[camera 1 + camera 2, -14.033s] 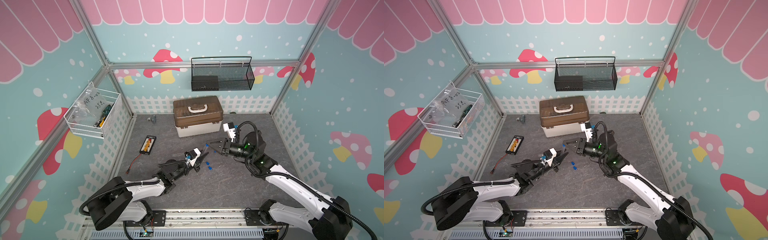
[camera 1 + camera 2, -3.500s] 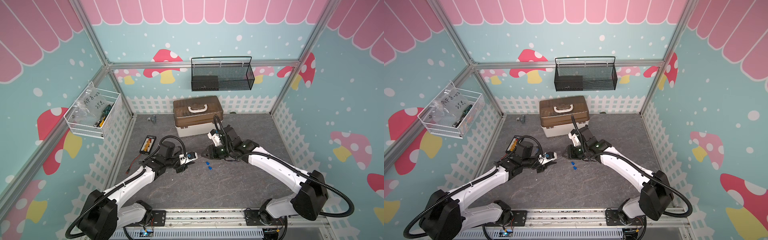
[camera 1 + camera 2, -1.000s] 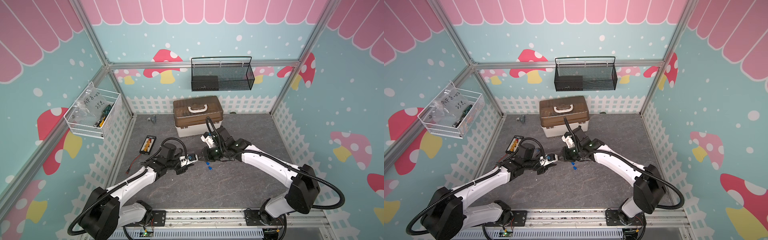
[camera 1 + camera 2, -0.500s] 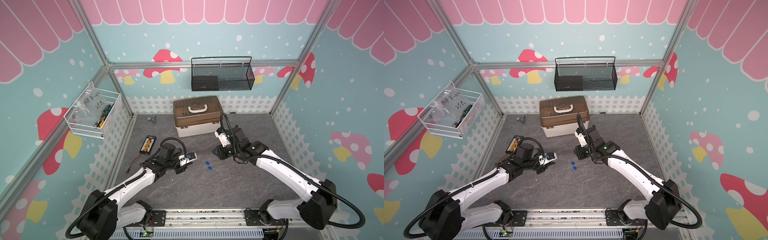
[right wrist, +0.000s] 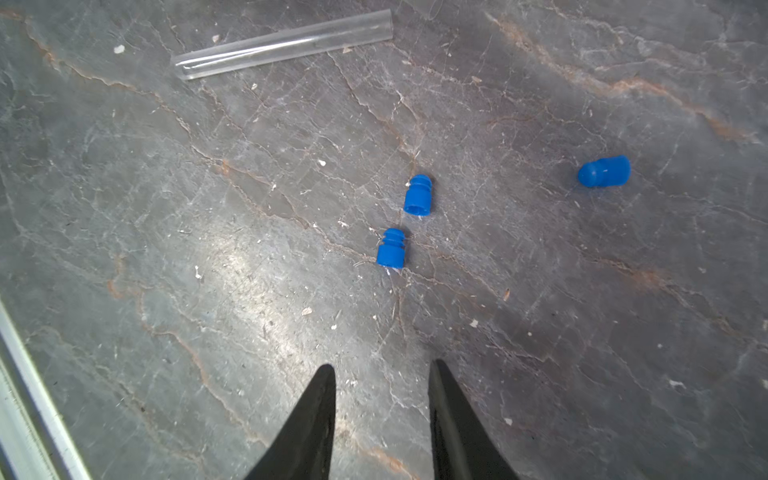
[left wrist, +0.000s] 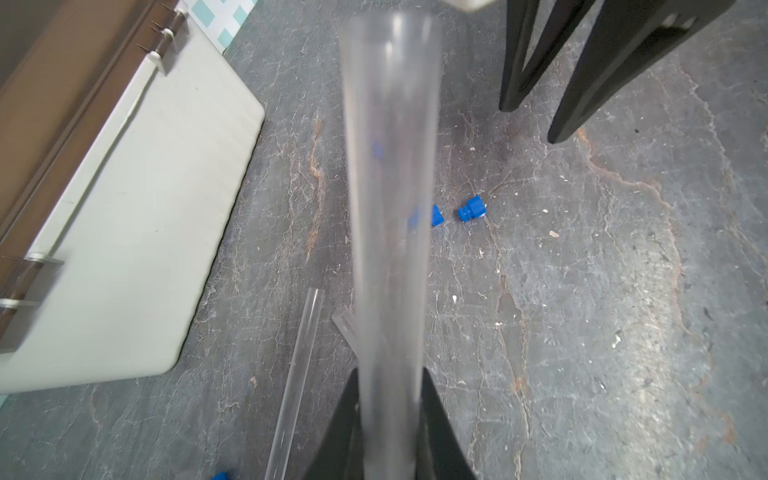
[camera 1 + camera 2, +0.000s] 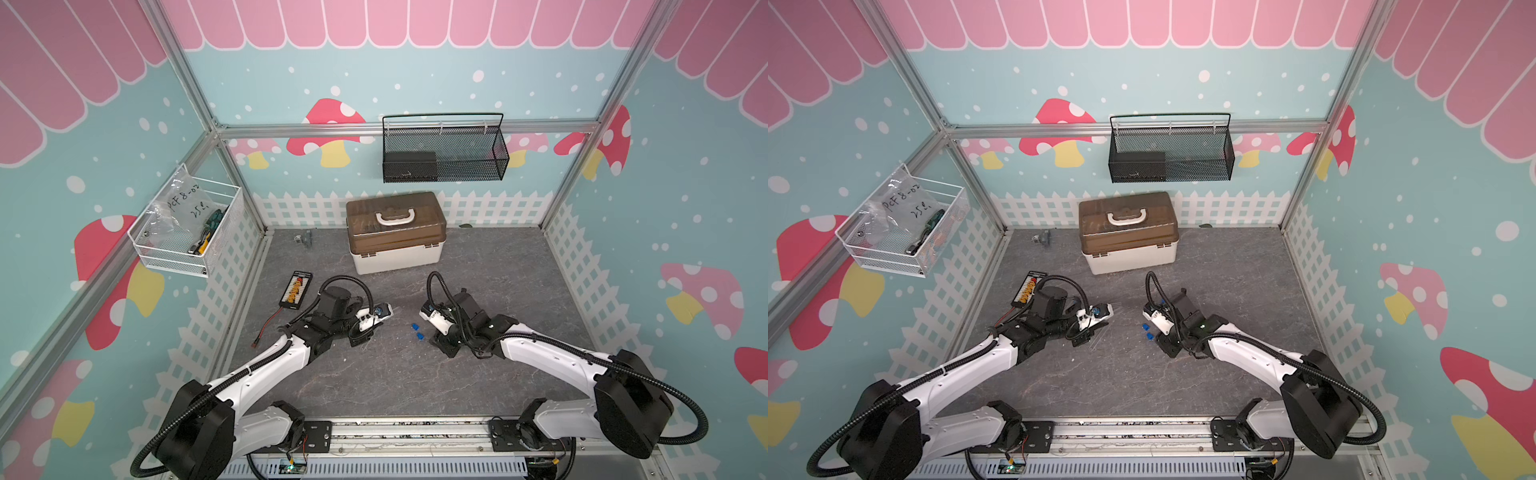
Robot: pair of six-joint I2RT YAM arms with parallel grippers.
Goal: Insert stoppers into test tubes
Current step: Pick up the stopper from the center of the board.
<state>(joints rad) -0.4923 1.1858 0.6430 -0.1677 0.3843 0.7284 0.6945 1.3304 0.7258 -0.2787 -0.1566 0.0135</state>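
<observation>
Left jaws clamped on a test tube (image 6: pixel 390 208), held off the counter (image 5: pixel 124 208), mouth apparently empty. Right jaws part-open, holding nothing, above three loose stoppers (image 5: pixel 390 248). Second test tube (image 5: pixel 282 43) lies nearby. One tube likely stoppered already; likely three remain.

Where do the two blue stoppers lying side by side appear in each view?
Top view: stoppers on the floor beside the right hand.
Top view: stoppers likewise.
Left wrist: stoppers beside the held tube.
Right wrist: stoppers ahead of the right hand.
Shared landmark: the right hand.
</observation>
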